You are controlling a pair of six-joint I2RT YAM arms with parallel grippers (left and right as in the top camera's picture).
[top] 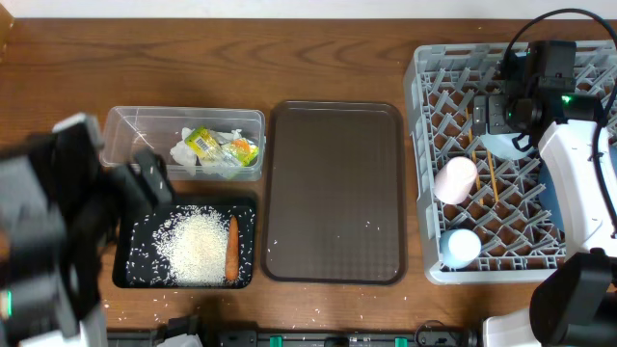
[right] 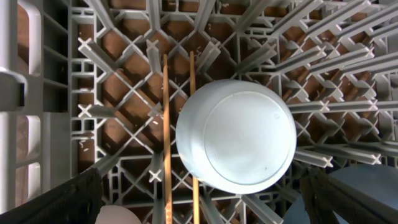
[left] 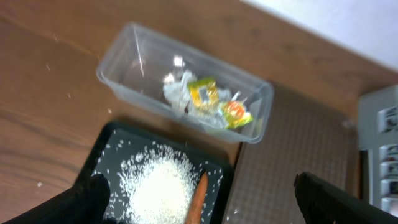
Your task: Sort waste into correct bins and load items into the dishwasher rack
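Hovering with jaws spread wide and empty, the right end effector [right: 211, 202] frames the upside-down light blue bowl [right: 235, 135], which sits in the dishwasher rack [right: 348, 74] at centre frame, with the chopsticks [right: 166, 124] just left of it. The left end effector [left: 202, 205], likewise released, hangs over the black tray [left: 112, 146] holding rice [left: 158, 190] and carrot [top: 231, 249]. The clear tub [left: 124, 68] with the wrapper [left: 204, 94] lies at upper centre.

Over the table's front-left corner the left arm [top: 43, 231] hung, its left gripper [left: 208, 202] pointed down, jaws spread wide. Along the right edge the right arm [top: 578, 183] reached toward the back, right gripper [right: 205, 199] pointed down too, equally agape.
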